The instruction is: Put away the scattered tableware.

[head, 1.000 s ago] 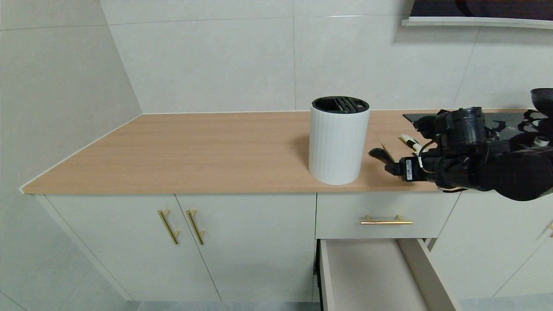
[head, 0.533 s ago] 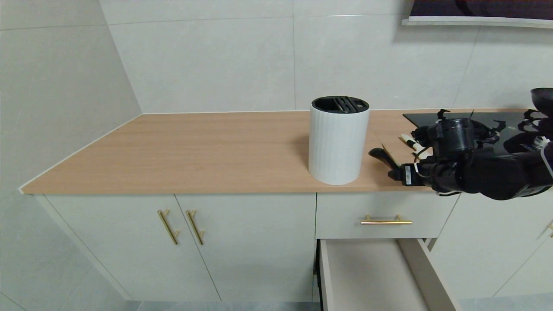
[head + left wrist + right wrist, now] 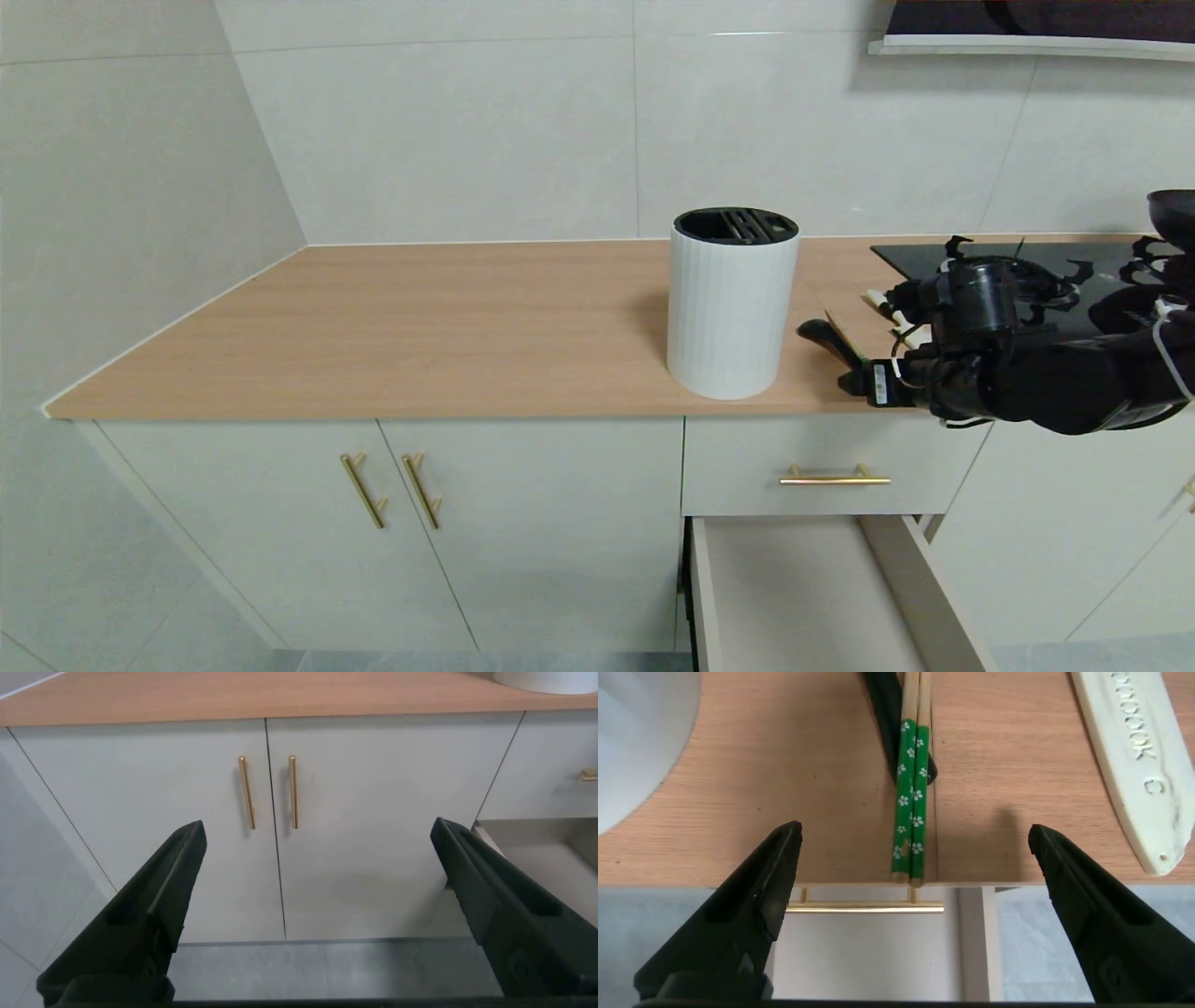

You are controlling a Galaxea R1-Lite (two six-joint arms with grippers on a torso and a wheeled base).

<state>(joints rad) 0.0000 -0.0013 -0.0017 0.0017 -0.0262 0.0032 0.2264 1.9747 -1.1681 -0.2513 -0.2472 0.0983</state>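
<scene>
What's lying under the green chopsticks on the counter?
A black utensil handle lies crossed beneath the chopsticks on the counter; the stretch under them is covered.

The right arm (image 3: 1074, 378) is lying across from the right side, forearm roughly level, wrist holding low over the table's (image 3: 373, 327) front edge. The right claw (image 3: 913, 838) is angling down, its fingers (image 3: 775, 905) spreading wide apart. The left claw (image 3: 318, 835) is sitting below table height, fingers likewise gaping wide.

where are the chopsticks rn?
Right wrist view: chopsticks lie at the counter front edge, right of the white holder, over a black utensil.
</scene>
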